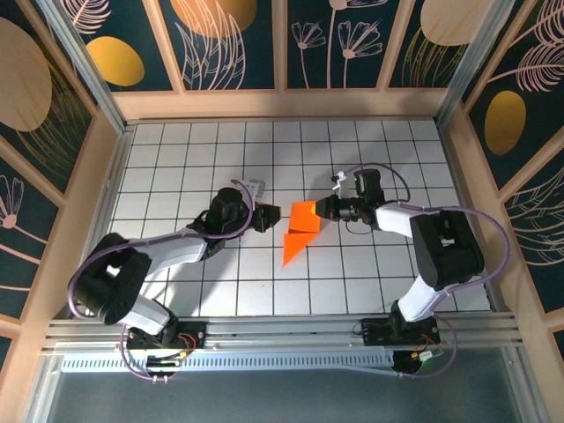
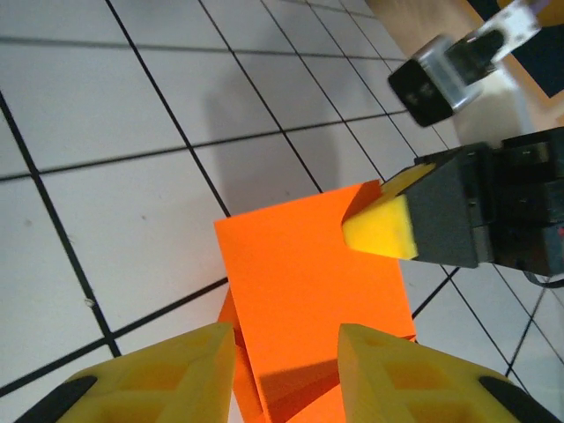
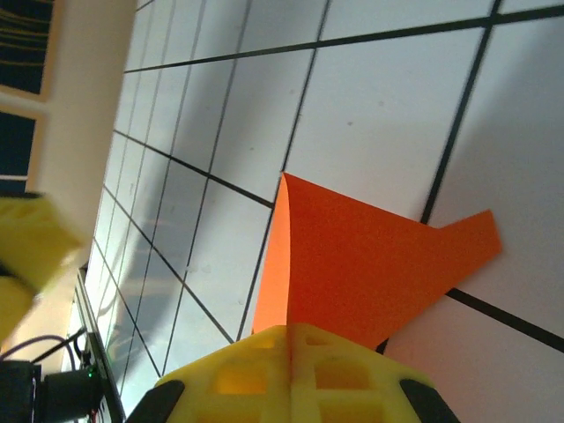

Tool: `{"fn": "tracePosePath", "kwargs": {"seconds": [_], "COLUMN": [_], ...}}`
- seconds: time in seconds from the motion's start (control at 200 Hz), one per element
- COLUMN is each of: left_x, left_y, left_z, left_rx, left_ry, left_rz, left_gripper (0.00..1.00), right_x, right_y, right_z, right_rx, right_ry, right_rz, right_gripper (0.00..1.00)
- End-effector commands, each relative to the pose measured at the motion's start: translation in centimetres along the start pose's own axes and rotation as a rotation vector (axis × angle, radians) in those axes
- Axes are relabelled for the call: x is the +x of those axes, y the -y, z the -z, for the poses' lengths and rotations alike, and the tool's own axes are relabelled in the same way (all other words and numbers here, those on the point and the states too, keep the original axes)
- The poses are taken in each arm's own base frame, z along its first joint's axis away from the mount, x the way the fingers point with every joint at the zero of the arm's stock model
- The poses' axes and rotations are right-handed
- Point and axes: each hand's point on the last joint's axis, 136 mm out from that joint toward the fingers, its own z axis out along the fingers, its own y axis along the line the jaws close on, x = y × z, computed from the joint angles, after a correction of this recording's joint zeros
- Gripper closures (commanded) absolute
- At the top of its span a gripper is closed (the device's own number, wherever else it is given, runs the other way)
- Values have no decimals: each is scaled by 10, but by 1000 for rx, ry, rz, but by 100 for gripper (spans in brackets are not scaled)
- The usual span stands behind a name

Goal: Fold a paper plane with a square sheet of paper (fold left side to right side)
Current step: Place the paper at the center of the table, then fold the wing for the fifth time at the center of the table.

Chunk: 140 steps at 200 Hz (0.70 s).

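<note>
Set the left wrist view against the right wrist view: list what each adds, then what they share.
Left wrist: the left gripper, open at the near end of the folded orange paper. Right wrist: the paper's pointed flap, lying against a tile. Both: the paper, the right gripper shut on it, and the white grid table.

A white table ruled with a black grid sits inside a pale wooden frame. Dark teal panels with gold ovals and pale line-drawn plants rise around it. A metal rail runs along the near edge.
</note>
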Motion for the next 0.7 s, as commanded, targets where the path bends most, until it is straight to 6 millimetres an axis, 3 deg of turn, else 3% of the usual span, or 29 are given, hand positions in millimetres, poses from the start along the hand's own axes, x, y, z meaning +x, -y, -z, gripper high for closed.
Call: {"fn": "tracePosePath", "kwargs": {"seconds": [0.0, 0.23, 0.47, 0.51, 0.596, 0.621, 0.696], "left_x": [11, 47, 90, 101, 97, 106, 110], "left_y": [0, 29, 59, 56, 65, 58, 53], "left_z": [9, 13, -11, -15, -24, -29, -34], "left_rx": [-128, -249, -358, -388, -435, -462, -522], "left_ry": [-51, -162, -296, -326, -323, -352, -367], "left_rz": [-106, -250, -429, -459, -502, -521, -557], "left_gripper": [63, 57, 51, 49, 47, 46, 45], "right_x": [10, 6, 2, 2, 2, 3, 4], "right_y": [14, 13, 14, 15, 16, 17, 17], "right_z": [-4, -5, -5, -5, -6, -6, -7], "right_rx": [68, 69, 89, 93, 94, 95, 95], "right_ry": [-52, -48, -50, -51, -55, -56, -61], "right_rz": [-163, -243, -267, -269, -272, -274, -276], "right_gripper": [100, 100, 100, 100, 100, 100, 100]}}
